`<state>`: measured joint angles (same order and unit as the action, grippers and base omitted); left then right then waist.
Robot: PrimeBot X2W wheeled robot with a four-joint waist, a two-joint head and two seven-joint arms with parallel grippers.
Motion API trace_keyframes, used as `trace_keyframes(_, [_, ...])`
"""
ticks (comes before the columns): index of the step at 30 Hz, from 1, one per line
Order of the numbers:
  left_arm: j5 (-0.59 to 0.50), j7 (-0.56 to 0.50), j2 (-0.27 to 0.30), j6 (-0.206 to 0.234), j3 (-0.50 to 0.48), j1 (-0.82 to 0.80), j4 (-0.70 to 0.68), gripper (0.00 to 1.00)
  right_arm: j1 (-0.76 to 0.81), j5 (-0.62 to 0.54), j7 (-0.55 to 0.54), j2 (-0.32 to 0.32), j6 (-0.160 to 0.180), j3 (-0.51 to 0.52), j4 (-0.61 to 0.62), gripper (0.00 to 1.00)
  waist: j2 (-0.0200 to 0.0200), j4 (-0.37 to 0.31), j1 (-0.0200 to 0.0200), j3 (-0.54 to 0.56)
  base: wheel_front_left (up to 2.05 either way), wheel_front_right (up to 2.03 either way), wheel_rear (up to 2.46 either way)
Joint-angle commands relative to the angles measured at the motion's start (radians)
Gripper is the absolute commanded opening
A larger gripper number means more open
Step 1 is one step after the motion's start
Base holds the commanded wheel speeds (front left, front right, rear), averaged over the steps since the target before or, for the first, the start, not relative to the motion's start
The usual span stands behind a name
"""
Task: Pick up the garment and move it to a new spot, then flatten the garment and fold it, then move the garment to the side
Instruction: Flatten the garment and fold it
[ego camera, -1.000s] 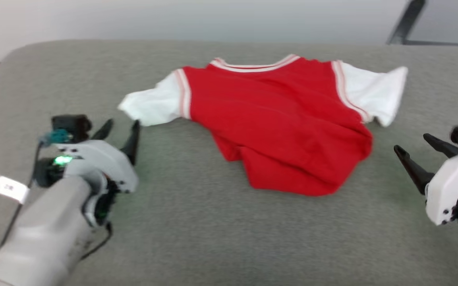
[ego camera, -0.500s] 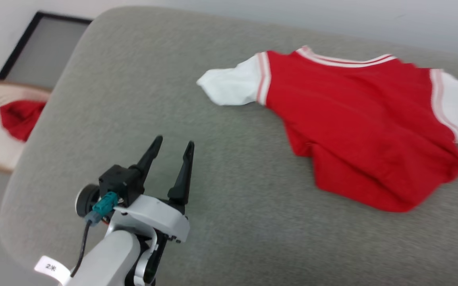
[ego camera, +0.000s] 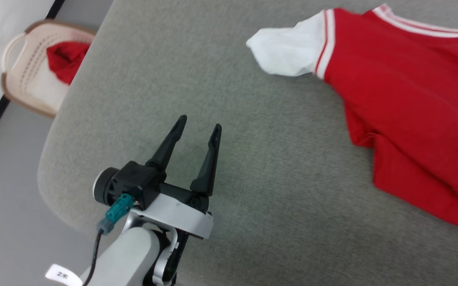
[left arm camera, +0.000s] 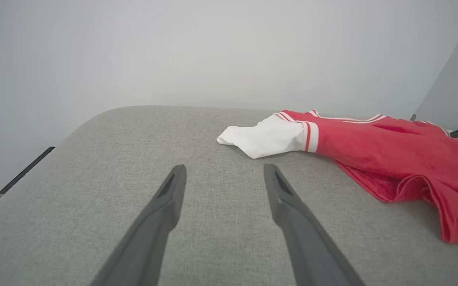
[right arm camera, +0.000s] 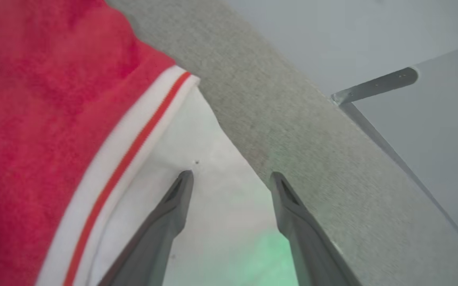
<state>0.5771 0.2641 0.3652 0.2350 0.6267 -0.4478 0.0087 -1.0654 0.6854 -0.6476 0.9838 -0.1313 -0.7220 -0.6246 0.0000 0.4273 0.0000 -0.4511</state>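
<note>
The left gripper (ego camera: 200, 123), fingers spread, hovers over the grey cushion (ego camera: 252, 186), apart from the shirt (ego camera: 403, 99) on its right. The right gripper (right arm camera: 231, 174), also spread, is over the shirt's white sleeve (right arm camera: 209, 159). Being soft, limp cloth, it is probably best pinched at the shoulders.

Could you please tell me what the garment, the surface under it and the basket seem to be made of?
The garment looks like soft matte knit cloth, perhaps cotton; it drapes in loose folds. The surface looks like grey matte woven upholstery; a fine speckled weave shows, and the rounded edge suggests padding. The basket is probably beige plastic, judging by its rows of slots and smooth brown rim.
</note>
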Motion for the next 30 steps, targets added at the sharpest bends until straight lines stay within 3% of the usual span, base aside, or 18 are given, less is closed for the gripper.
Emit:
trace_keyframes(1, [-0.009,0.000,-0.003,-0.004,-0.005,0.006,-0.004,1.00,-0.007,0.009,-0.004,0.002,0.001,-0.013,-0.003,1.00,0.0000,0.051,0.0000,-0.058,0.00,0.00,0.00])
trace_keyframes(5, [-0.016,0.000,-0.008,-0.015,-0.026,0.007,-0.004,1.00,-0.006,0.039,-0.034,-0.008,0.000,-0.105,-0.006,1.00,0.0000,0.046,0.0000,-0.070,0.00,0.00,0.00])
trace_keyframes(6, [-0.018,0.000,-0.008,-0.017,-0.030,0.004,-0.004,1.00,-0.004,0.050,-0.041,-0.007,-0.003,-0.128,0.000,0.79,0.0000,0.043,0.0000,-0.071,0.00,0.00,0.00])
trace_keyframes(7, [-0.022,0.000,-0.008,-0.020,-0.034,0.001,-0.003,1.00,-0.005,0.060,-0.048,-0.008,-0.003,-0.151,0.000,0.40,0.0000,0.040,0.0000,-0.072,0.00,0.00,0.00])
trace_keyframes(8, [-0.025,0.000,-0.007,-0.022,-0.038,-0.002,-0.003,1.00,-0.006,0.073,-0.056,-0.007,-0.003,-0.170,0.002,0.09,0.0000,0.036,0.0000,-0.073,0.00,0.00,0.00])
trace_keyframes(9, [-0.027,0.000,-0.006,-0.024,-0.040,-0.005,-0.002,1.00,-0.008,0.088,-0.065,-0.006,-0.003,-0.187,0.002,0.00,0.0000,0.032,0.0000,-0.073,0.00,0.00,0.00])
trace_keyframes(15, [-0.021,-0.001,-0.004,-0.049,-0.044,-0.033,-0.001,1.00,-0.066,0.128,-0.058,0.009,-0.001,-0.240,-0.004,0.00,0.0000,0.009,0.0000,-0.083,0.00,0.00,0.00])
trace_keyframes(19, [-0.037,-0.027,0.016,-0.094,-0.040,-0.123,0.011,1.00,-0.105,0.138,-0.026,-0.005,0.000,-0.258,-0.022,0.00,0.0000,-0.007,0.0000,-0.094,0.00,0.00,0.00])
trace_keyframes(24, [0.002,-0.095,0.018,-0.211,-0.046,-0.330,0.083,1.00,-0.152,0.140,-0.001,-0.042,0.000,-0.290,-0.029,0.00,0.0000,-0.041,0.0000,-0.113,0.00,0.00,0.00])
trace_keyframes(26, [0.004,-0.142,0.022,-0.258,-0.043,-0.435,0.154,1.00,-0.174,0.143,0.003,-0.055,0.000,-0.306,-0.028,0.00,0.0000,-0.055,0.0000,-0.124,0.00,0.00,0.00])
trace_keyframes(28, [0.066,-0.205,-0.012,-0.309,-0.041,-0.527,0.231,1.00,-0.198,0.146,0.002,-0.071,0.000,-0.322,-0.024,0.00,0.0000,-0.071,0.0000,-0.139,0.00,0.00,0.00])
trace_keyframes(30, [0.060,-0.255,-0.014,-0.336,-0.021,-0.642,0.314,1.00,-0.222,0.149,0.000,-0.084,0.000,-0.338,-0.022,0.00,0.0000,-0.084,0.0000,-0.154,0.00,0.00,0.00])
